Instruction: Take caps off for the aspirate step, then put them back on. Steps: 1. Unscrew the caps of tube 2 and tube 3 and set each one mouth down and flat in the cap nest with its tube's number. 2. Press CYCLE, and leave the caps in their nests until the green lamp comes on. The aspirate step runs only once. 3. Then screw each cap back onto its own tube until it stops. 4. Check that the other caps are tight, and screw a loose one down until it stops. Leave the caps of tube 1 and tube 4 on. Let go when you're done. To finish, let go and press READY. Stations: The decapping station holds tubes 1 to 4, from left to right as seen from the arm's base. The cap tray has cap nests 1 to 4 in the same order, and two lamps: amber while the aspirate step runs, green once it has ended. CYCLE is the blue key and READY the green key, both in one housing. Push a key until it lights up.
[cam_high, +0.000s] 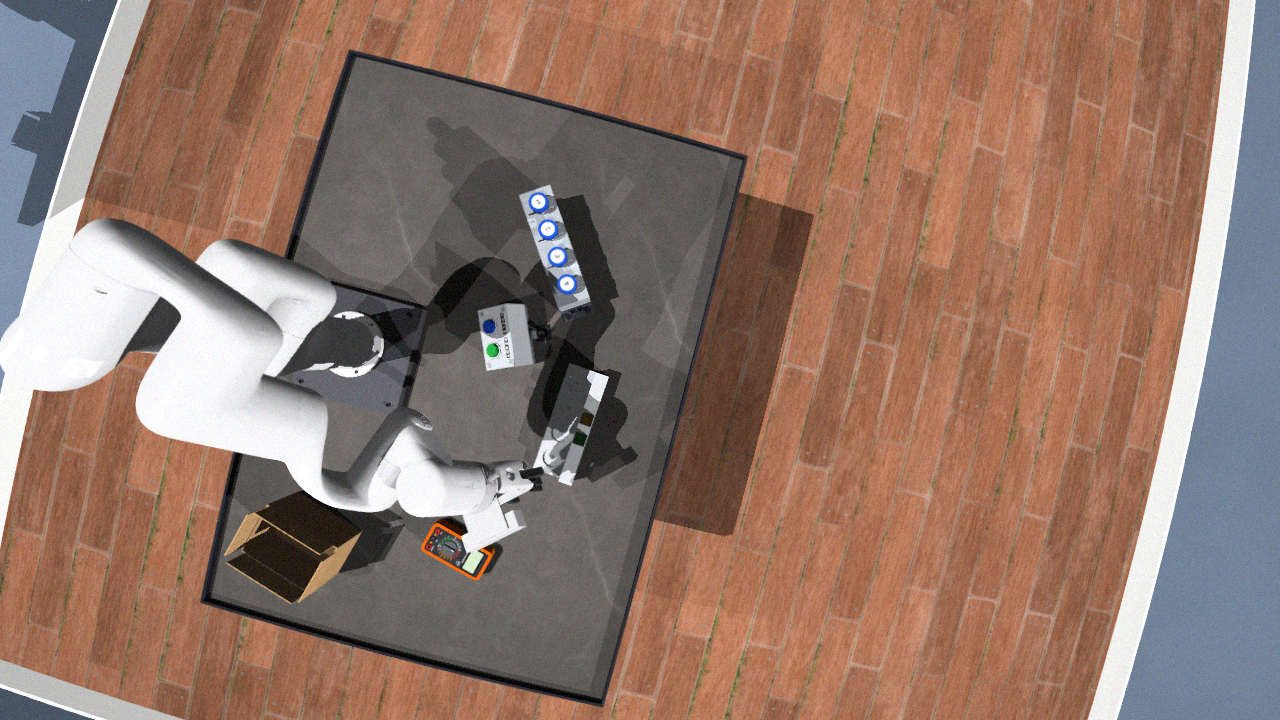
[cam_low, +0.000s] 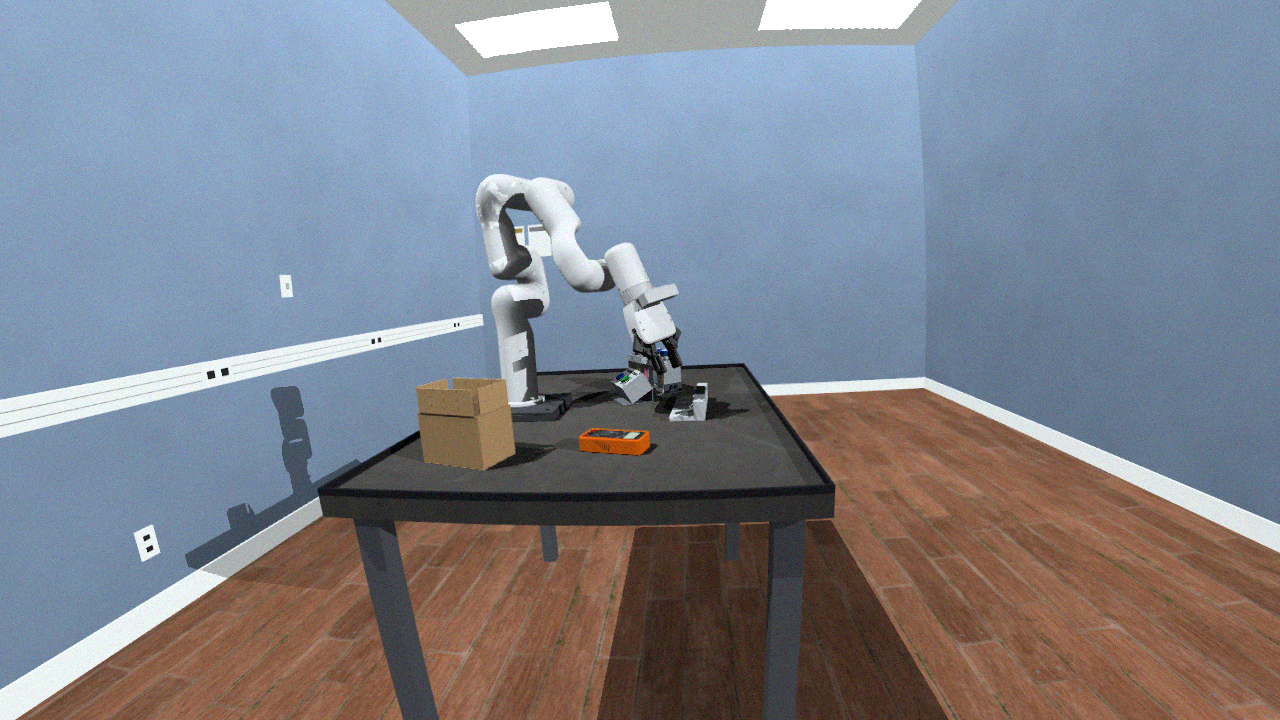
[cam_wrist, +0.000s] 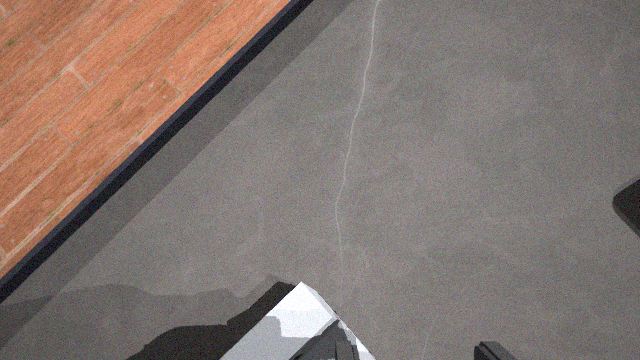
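The decapping station (cam_high: 572, 300) stands at the far middle of the table, and all four tubes carry their blue caps; tube 2's cap (cam_high: 546, 228) and tube 3's cap (cam_high: 556, 257) are on. The white cap tray (cam_high: 592, 394) (cam_low: 691, 404) (cam_wrist: 300, 310) lies nearer, its nests partly in shadow and its amber lamp (cam_high: 587, 418) and green lamp (cam_high: 580, 438) dark. The key housing (cam_high: 517, 338) (cam_low: 631, 386) holds the blue CYCLE key (cam_high: 488, 325) and the green READY key (cam_high: 491, 350). My gripper (cam_high: 537, 479) (cam_low: 659, 368) (cam_wrist: 415, 352) is half open and empty, above the tray's near end.
An orange multimeter (cam_high: 456, 548) (cam_low: 614, 439) lies just under my wrist. An open cardboard box (cam_high: 290, 546) (cam_low: 465, 420) stands at the table's near corner. The table's raised edge (cam_wrist: 150, 135) runs close on the left of the wrist view.
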